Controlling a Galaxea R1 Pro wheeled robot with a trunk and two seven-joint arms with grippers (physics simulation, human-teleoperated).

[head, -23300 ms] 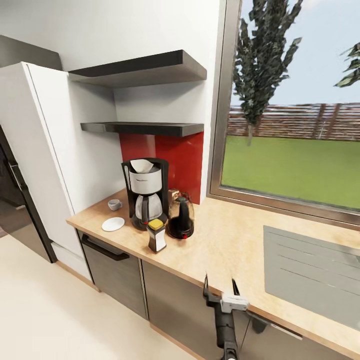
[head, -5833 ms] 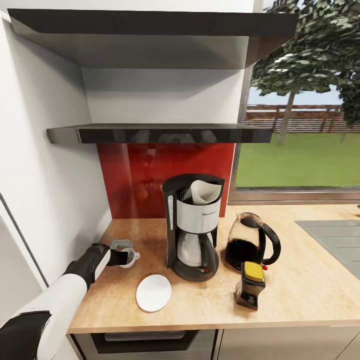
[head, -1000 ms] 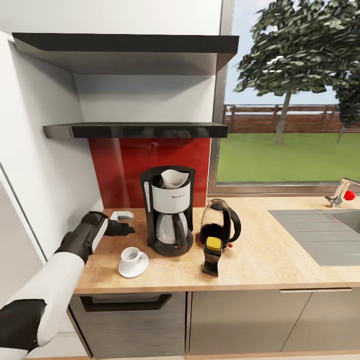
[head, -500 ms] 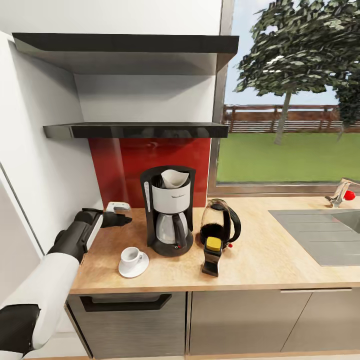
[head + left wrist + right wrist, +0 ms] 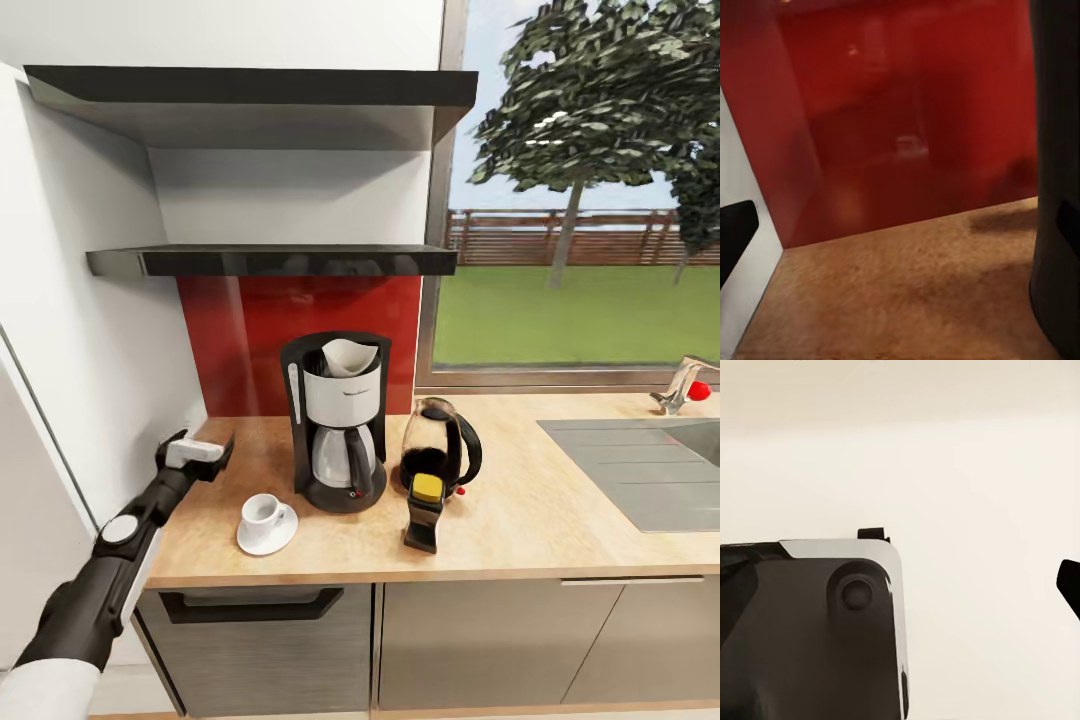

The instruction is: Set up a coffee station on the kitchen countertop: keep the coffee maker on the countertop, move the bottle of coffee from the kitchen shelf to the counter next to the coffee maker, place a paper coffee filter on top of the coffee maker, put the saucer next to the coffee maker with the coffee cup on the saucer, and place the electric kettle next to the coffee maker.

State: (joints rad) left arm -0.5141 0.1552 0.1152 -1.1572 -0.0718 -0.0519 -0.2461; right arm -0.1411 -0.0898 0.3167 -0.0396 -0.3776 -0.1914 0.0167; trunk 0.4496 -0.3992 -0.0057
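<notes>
Light wood-grain bench (image 5: 560,530) runs under a red backsplash (image 5: 250,340) and a black kitchen shelf (image 5: 270,262), with a window to the right of the shelf. Left of the coffee maker (image 5: 335,425), the left tool (image 5: 196,446) hovers above the bench, released and grasping nothing. Just left of the coffee maker and nearer the bench's front edge sits the saucer (image 5: 266,533) with the coffee cup (image 5: 262,511) on it. A paper coffee filter (image 5: 350,356) rests in the coffee maker's top. Right of the coffee maker stands the electric kettle (image 5: 440,460), with the bottle of coffee (image 5: 424,512) in front of it. Well right of the coffee maker lies the steel sink (image 5: 640,470). I cannot tell the right tool's state.
</notes>
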